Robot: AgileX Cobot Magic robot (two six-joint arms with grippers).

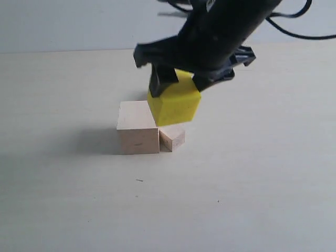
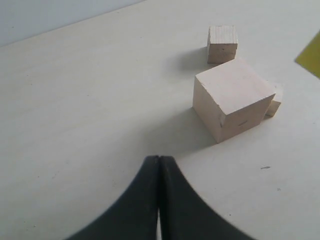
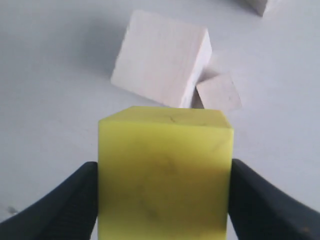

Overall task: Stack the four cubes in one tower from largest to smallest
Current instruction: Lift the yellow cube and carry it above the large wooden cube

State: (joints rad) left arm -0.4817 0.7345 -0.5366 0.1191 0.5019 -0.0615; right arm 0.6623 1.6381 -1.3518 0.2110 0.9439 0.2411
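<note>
My right gripper (image 1: 178, 84) is shut on the bright yellow cube (image 1: 174, 102) and holds it in the air, just above and right of the large pale wood cube (image 1: 137, 131) on the table. In the right wrist view the yellow cube (image 3: 165, 170) fills the gap between the black fingers (image 3: 70, 205). One small wood cube (image 1: 173, 137) rests against the large cube's right side. A second small wood cube (image 2: 222, 43) stands apart beyond the large cube (image 2: 230, 97); the exterior view hides it. My left gripper (image 2: 159, 159) is shut on nothing, high over bare table, short of the cubes.
The pale tabletop (image 1: 252, 189) stretches all round the cubes. Black cables (image 1: 294, 23) trail from the right arm at the back. A pale wall (image 1: 63, 23) bounds the table's far edge.
</note>
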